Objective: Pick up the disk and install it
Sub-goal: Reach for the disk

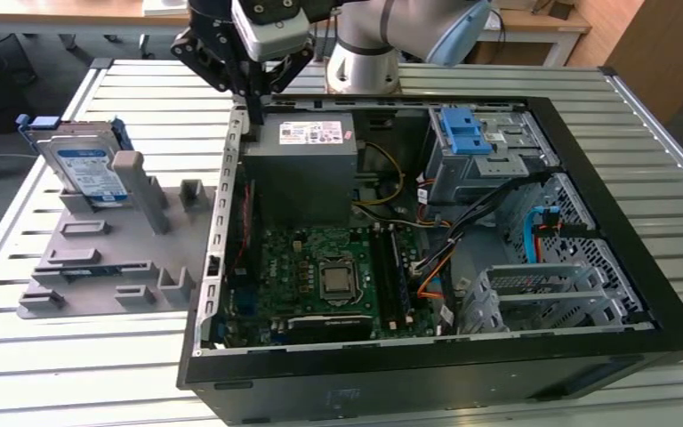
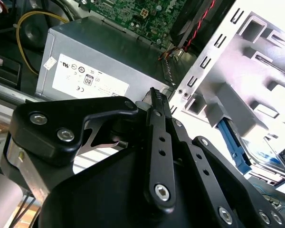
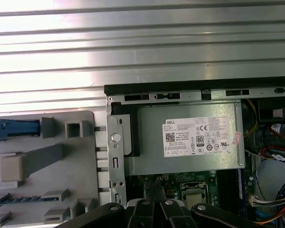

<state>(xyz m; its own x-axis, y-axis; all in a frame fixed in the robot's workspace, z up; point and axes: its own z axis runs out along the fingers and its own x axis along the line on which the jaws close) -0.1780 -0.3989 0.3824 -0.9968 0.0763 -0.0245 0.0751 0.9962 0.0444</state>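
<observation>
The disk (image 1: 90,169) stands upright in a grey holder (image 1: 104,258) on the exterior view's left, a silver drive with a white-and-blue label in a blue bracket. The second wrist view catches its blue bracket (image 2: 232,137), and the first wrist view its blue top edge (image 3: 14,127). My gripper (image 1: 253,108) hangs over the back left corner of the open computer case (image 1: 626,267), to the right of the disk and apart from it. Its black fingers (image 2: 155,95) are shut together with nothing between them.
A grey power supply box (image 1: 306,173) with a white sticker lies just below the gripper. The metal drive cage (image 1: 490,165) with a blue latch (image 1: 470,132) sits at the case's back right. Motherboard (image 1: 317,276) and cables fill the case. Everything rests on a slatted metal table (image 1: 81,356).
</observation>
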